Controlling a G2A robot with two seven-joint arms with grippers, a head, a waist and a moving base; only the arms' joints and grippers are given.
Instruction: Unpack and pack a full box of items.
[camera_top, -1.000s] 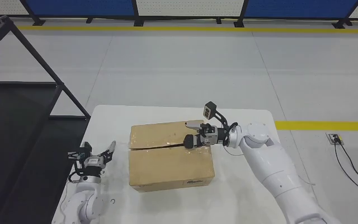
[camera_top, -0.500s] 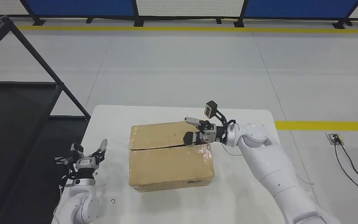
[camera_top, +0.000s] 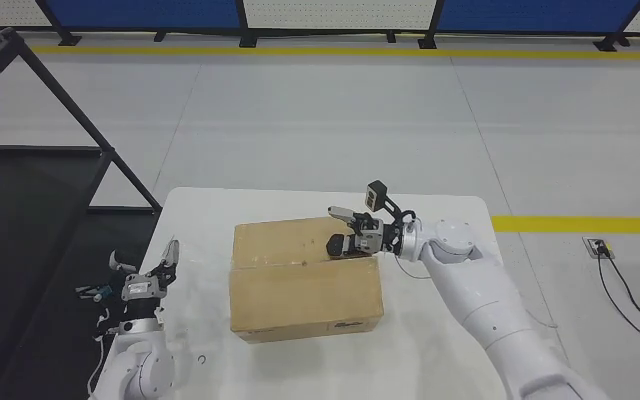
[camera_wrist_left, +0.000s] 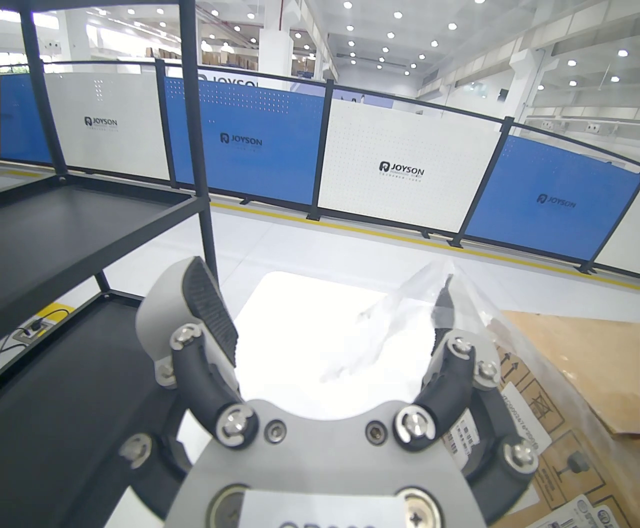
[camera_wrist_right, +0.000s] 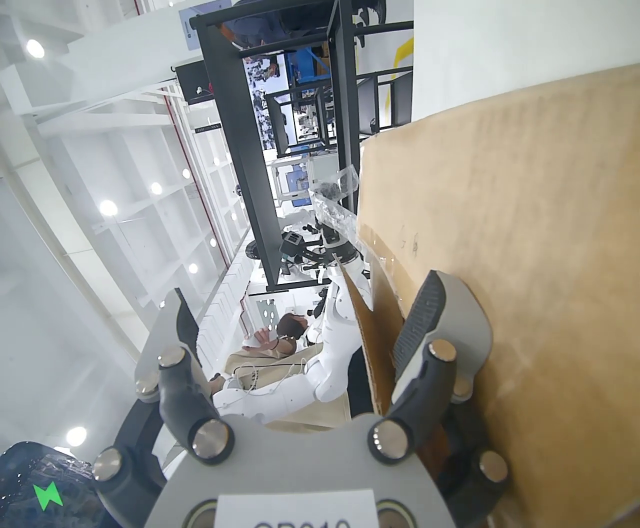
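Over the last second the left gripper (camera_top: 142, 264) has swung away from the cardboard box (camera_top: 300, 290) to the left edge of the white table (camera_top: 200, 212), beside a black shelf rack (camera_top: 50, 230). The right gripper (camera_top: 340, 229) has shifted slightly at the box's top seam.

The left gripper's fingers are spread wide and clamp nothing. A crumpled strip of clear tape (camera_wrist_left: 410, 310) clings to one fingertip and trails toward the box.

The right gripper is also spread wide and grips nothing. One finger (camera_wrist_right: 430, 320) lies against the top of the box, and a raised cardboard flap edge (camera_wrist_right: 365, 340) stands between its two fingers.

The box sits in the middle of the table. Its long axis runs left to right, and the top seam follows that axis.
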